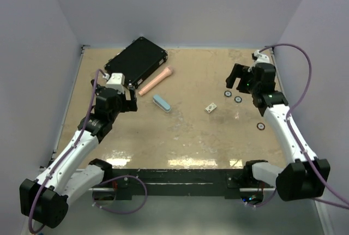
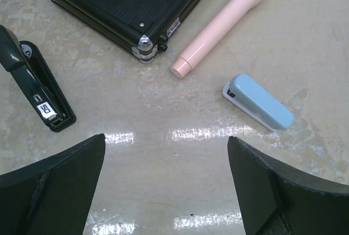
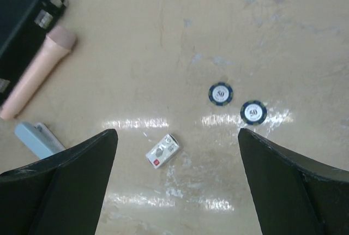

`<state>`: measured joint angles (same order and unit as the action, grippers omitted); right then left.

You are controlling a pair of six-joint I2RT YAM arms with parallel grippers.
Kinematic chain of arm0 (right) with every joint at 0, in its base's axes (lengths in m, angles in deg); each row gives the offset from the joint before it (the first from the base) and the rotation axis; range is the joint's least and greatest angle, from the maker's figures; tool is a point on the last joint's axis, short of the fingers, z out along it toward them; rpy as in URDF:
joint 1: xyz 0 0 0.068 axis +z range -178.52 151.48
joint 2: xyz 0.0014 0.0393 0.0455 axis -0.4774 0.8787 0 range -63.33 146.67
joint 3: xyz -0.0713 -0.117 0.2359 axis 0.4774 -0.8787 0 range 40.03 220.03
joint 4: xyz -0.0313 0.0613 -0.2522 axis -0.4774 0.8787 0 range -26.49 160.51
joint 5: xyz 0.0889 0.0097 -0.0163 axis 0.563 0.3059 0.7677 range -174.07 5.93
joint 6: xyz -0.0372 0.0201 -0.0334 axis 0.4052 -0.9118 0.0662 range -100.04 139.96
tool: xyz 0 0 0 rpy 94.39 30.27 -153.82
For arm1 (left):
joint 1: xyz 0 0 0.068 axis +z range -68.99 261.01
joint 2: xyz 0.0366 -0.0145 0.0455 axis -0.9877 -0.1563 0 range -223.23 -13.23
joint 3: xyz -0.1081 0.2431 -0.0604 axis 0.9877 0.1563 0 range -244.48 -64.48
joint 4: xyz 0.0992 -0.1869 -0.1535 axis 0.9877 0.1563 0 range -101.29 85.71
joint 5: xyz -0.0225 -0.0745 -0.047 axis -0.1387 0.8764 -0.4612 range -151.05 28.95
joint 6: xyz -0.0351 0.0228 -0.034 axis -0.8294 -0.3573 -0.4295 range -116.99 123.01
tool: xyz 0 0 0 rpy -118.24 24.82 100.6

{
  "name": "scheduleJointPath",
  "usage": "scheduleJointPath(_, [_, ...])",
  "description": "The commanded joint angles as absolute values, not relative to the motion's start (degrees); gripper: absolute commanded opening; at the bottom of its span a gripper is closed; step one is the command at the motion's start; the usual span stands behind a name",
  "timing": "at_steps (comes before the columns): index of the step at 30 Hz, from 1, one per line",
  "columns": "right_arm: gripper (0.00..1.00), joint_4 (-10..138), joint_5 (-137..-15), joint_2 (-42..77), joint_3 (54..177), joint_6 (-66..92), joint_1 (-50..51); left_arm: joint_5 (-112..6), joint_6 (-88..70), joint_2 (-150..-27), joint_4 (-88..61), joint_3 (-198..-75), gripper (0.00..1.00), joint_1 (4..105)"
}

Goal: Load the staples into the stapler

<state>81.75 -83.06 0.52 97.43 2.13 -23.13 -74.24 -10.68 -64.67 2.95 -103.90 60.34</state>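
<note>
The staples (image 1: 211,107) are a tiny grey-white rectangular block with a red mark, lying mid-table; in the right wrist view they (image 3: 163,150) lie on the table between my right fingers, well below them. A light blue stapler (image 1: 161,103) lies closed left of centre, and also shows in the left wrist view (image 2: 259,101). A black stapler (image 2: 41,90) lies to the left in the left wrist view. My left gripper (image 1: 131,97) (image 2: 166,148) is open and empty above bare table. My right gripper (image 1: 240,82) (image 3: 177,137) is open and empty.
A black case (image 1: 139,58) lies at the back left with a pink cylinder (image 1: 155,81) beside it. Three round chips lie at the right: two (image 1: 228,92) (image 1: 238,99) near my right gripper, one (image 1: 261,126) nearer the front. Walls enclose the table.
</note>
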Motion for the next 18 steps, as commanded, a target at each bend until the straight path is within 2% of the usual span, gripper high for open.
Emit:
scheduleJointPath(1, [0.99, 88.46, -82.67, 9.23, 100.76, 0.97, -20.35, -73.18, -9.47, -64.74, 0.66, -103.85, 0.99, 60.09])
scheduleJointPath(7, [0.99, 88.47, -83.63, 20.15, 103.21, 1.76, -13.49, -72.04, -9.73, -65.18, 0.66, -103.76, 0.99, 60.09])
scheduleJointPath(18, [0.97, 86.36, -84.95, 33.6, 109.37, 2.82, -12.96, -71.43, -9.64, -64.12, 0.57, -103.33, 0.99, 59.47])
